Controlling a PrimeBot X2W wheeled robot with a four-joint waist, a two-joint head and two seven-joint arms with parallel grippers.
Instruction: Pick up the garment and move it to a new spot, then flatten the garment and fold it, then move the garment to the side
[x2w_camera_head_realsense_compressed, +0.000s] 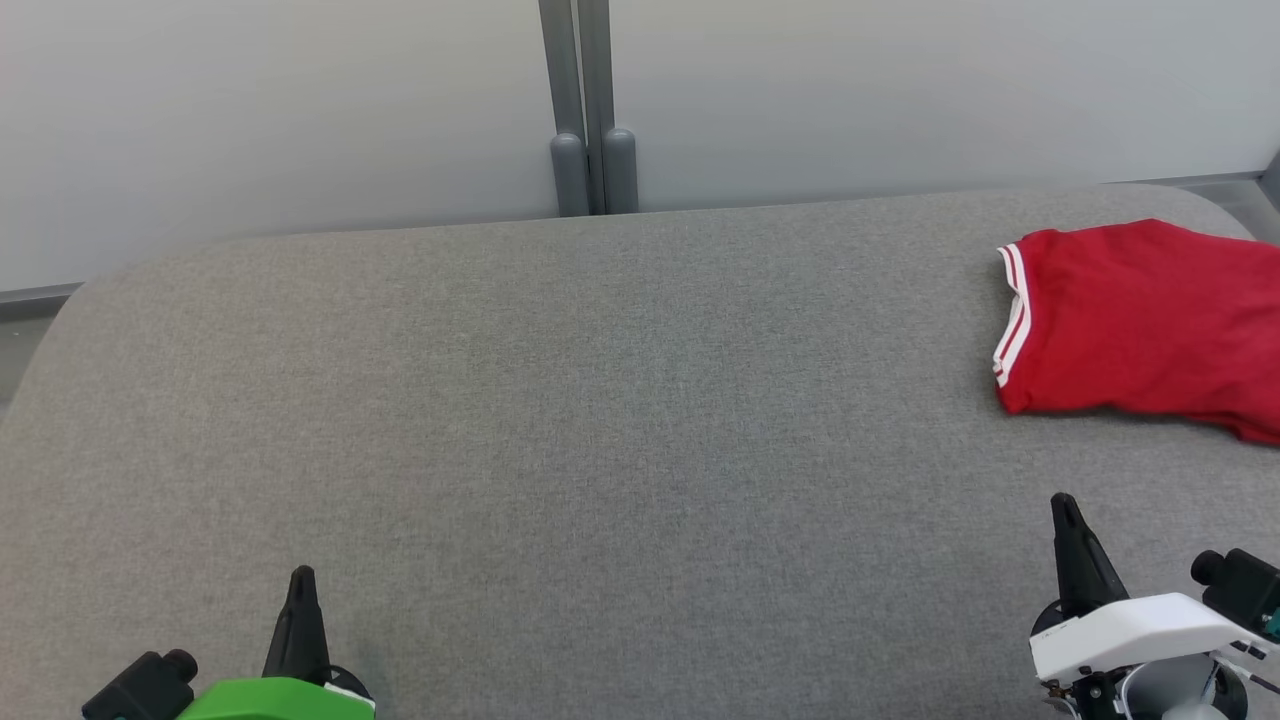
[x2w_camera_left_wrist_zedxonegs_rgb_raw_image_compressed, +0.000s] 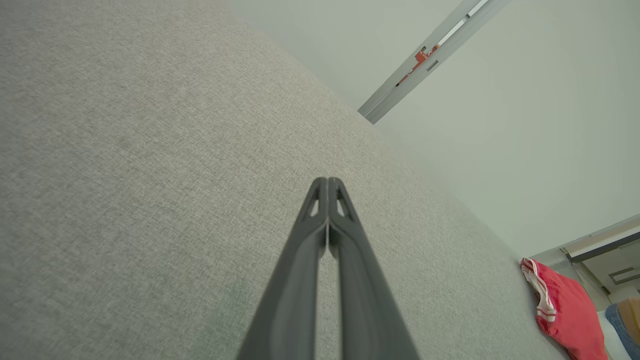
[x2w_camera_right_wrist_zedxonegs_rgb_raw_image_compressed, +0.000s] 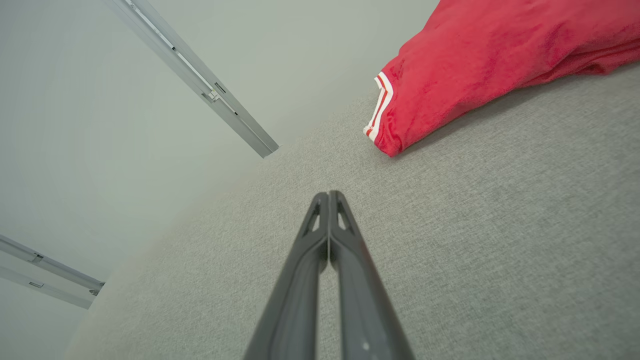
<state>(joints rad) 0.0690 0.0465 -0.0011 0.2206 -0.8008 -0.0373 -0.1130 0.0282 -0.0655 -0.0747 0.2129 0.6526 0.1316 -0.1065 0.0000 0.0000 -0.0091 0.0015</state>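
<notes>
At the far right corner of the gray cloth-covered table (x2w_camera_head_realsense_compressed: 600, 400), the red garment (x2w_camera_head_realsense_compressed: 1140, 320) with white-striped trim lay folded over, its right part cut off by the head view's edge. Near the front edge, the left gripper (x2w_camera_head_realsense_compressed: 300, 585) sat toward the left corner and the right gripper (x2w_camera_head_realsense_compressed: 1064, 508) toward the right. Each had its fingers pressed together on nothing, clear of the garment.

Grey fabric surface (x2w_camera_head_realsense_compressed: 600, 400), perhaps a padded table, red garment (x2w_camera_head_realsense_compressed: 1140, 320) lying far right

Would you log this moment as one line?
red white-trimmed garment: on grey fabric surface, far right | left gripper: shut | right gripper: shut
</notes>
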